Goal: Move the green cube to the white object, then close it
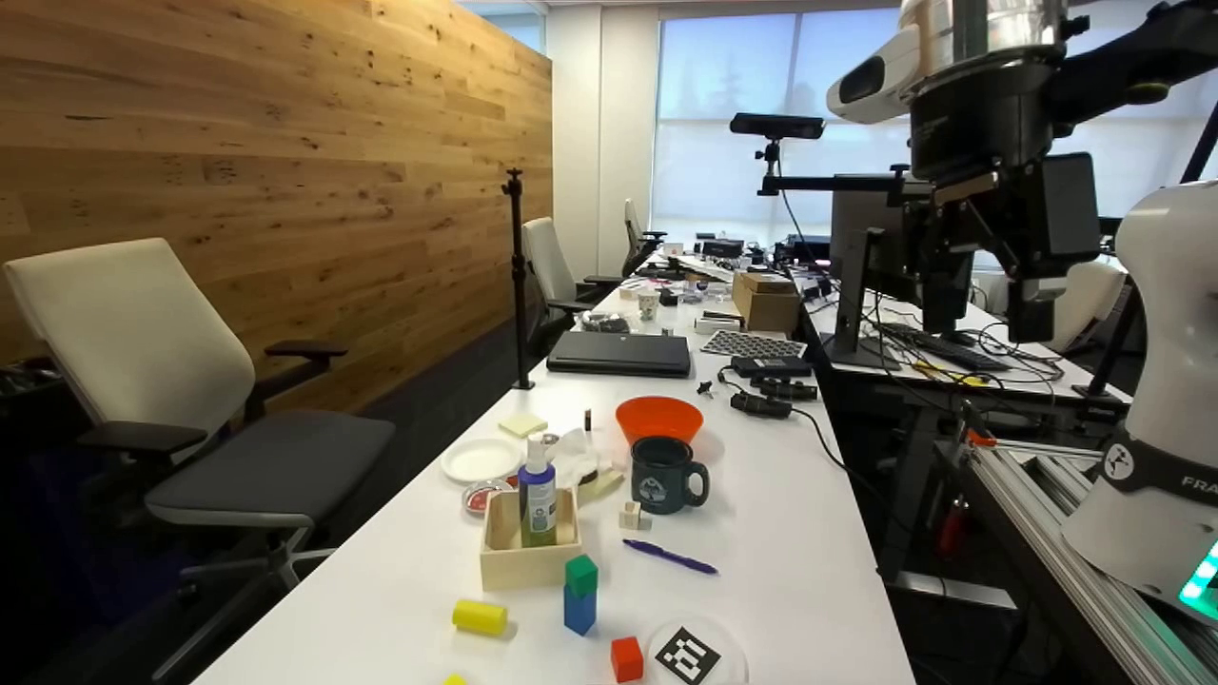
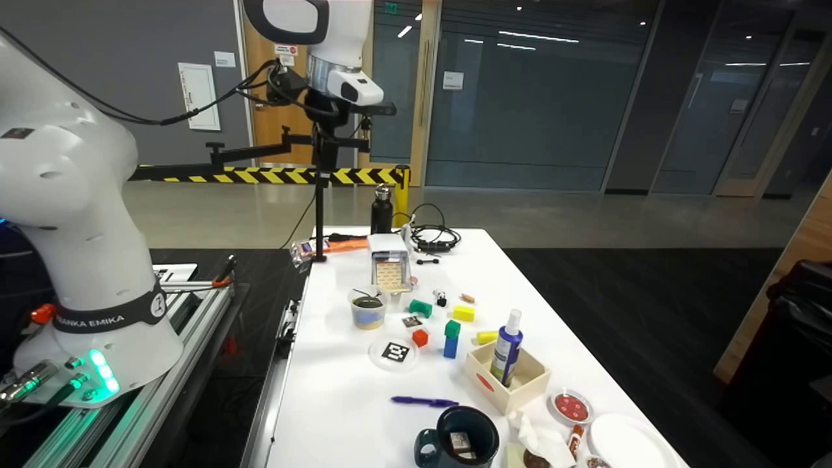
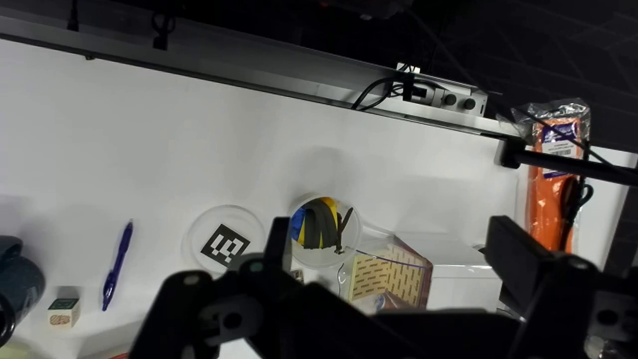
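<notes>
The green cube (image 1: 581, 575) stands on top of a blue block (image 1: 579, 611) in both exterior views; the green cube (image 2: 452, 329) is hidden in the wrist view behind my gripper. The white object (image 2: 388, 244) is a whitish box towards the table's end in an exterior view. Its clear front flap (image 2: 391, 268) is tilted open, with a tan patterned pad inside. The white object (image 3: 463, 269) also shows in the wrist view between my fingers, well below them. My gripper (image 1: 988, 319) is raised high above the table, fingers wide apart and empty; it frames the wrist view (image 3: 391, 239).
A clear cup (image 2: 368, 308) stands close to the white object. A red cube (image 2: 420, 337), marker disc (image 2: 394, 352) and cream box (image 2: 520, 390) with spray bottle (image 2: 507, 348) surround the stack. A dark mug (image 1: 666, 476) and purple pen (image 1: 670, 557) lie farther along. A black pole (image 2: 319, 221) rises beside the white object.
</notes>
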Available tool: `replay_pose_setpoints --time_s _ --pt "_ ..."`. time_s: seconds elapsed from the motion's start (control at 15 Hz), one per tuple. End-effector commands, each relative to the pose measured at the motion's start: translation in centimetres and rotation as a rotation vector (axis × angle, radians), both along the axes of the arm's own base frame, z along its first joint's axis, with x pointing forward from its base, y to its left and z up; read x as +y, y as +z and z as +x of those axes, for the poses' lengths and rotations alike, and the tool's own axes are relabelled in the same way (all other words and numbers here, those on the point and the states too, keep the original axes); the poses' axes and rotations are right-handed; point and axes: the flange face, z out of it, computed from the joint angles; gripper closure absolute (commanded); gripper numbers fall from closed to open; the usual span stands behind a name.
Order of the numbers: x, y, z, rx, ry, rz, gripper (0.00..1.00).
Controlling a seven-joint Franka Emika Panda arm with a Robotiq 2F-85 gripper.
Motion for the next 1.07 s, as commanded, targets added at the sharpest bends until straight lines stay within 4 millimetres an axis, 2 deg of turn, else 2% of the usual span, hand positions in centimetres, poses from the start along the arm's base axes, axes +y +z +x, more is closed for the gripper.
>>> replay_pose_setpoints --time_s 0.0,0.33,0.67,0.87,0.93,1.0 --pt "-0.3 0.5 2.2 -0.059 -0.019 0.010 0.00" --pt "-1.3 0.4 6.6 -0.135 -0.012 -0.032 0.00" --pt "-3.6 -1.3 12.4 -0.170 -0.022 -0.140 0.00" --pt "-3.8 -1.4 15.9 -0.231 -0.073 -0.123 0.00" --pt "-4.0 -1.8 13.5 -0.207 -0.055 -0.117 0.00" --pt "-4.0 -1.9 14.4 -0.214 -0.060 -0.113 0.00"
